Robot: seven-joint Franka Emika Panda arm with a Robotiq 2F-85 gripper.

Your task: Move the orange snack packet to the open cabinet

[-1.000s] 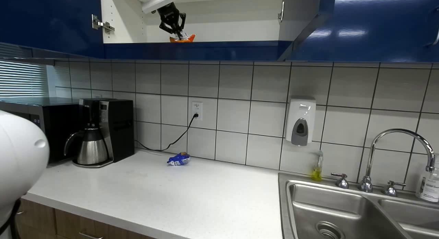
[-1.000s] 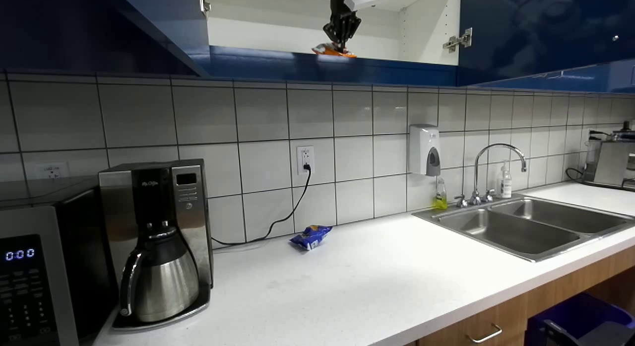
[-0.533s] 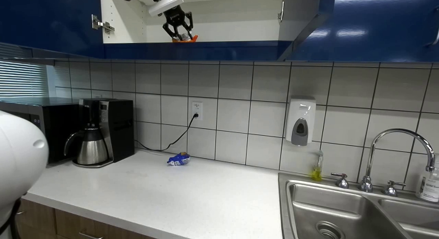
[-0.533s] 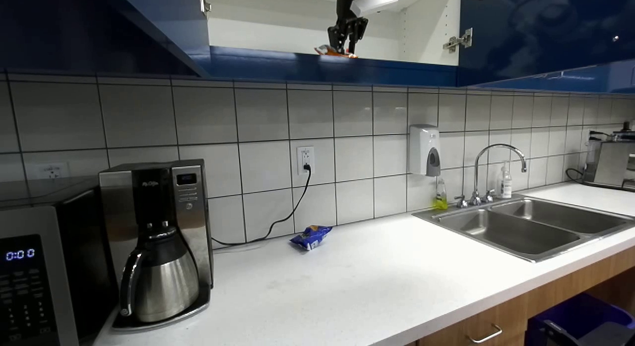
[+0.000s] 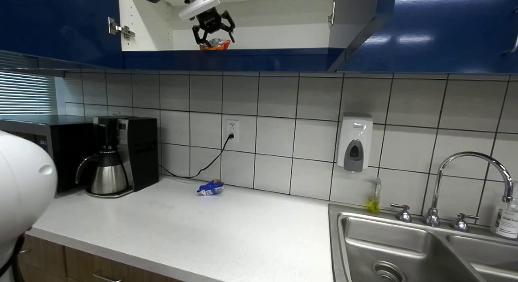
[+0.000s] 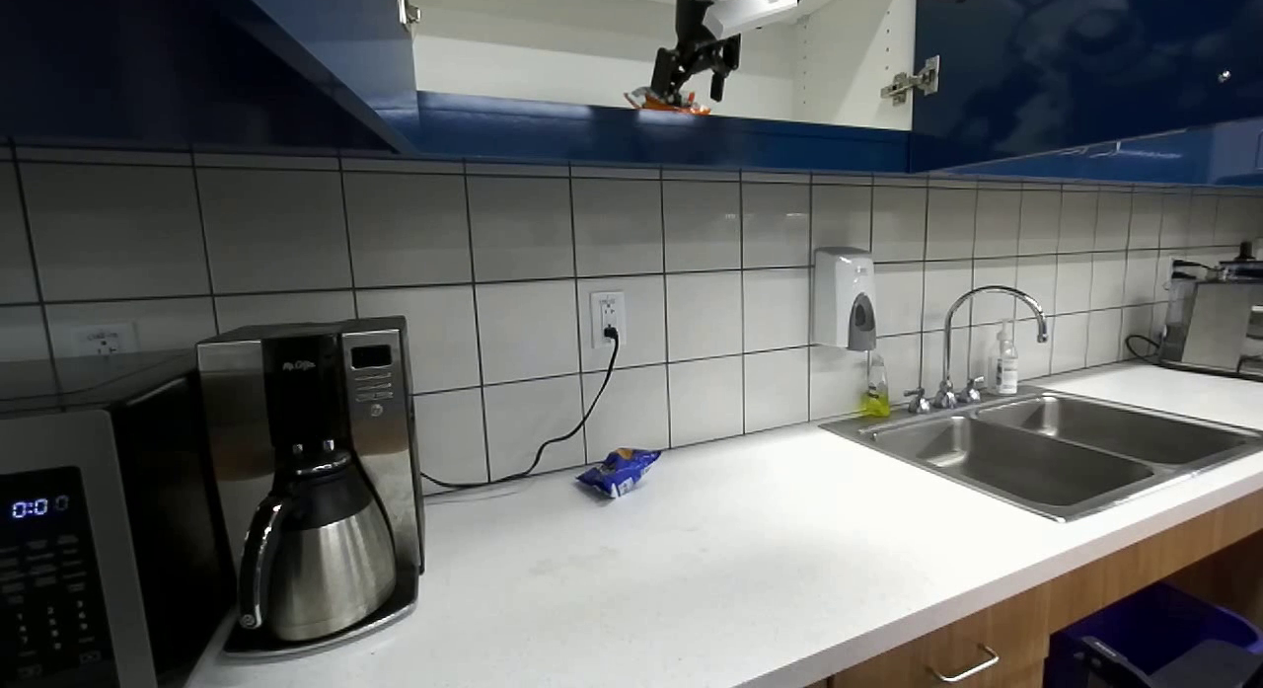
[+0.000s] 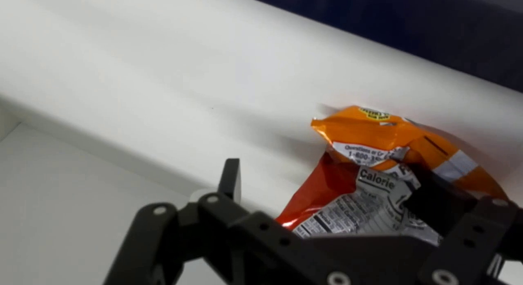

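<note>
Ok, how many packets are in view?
2: the orange snack packet on the floor of the open cabinet, and the blue packet on the counter near the tiled wall. Others may be hidden from view.

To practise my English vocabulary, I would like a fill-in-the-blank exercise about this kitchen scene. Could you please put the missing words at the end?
1. The gripper is not shut but ____.
2. The orange snack packet lies inside the open cabinet, while the small packet on the counter is mostly ____.
3. In both exterior views, the white wall dispenser hangs to the ____ of the outlet with the plug.
4. The sink has ____ basins.
Missing words: open; blue; right; two.
</note>
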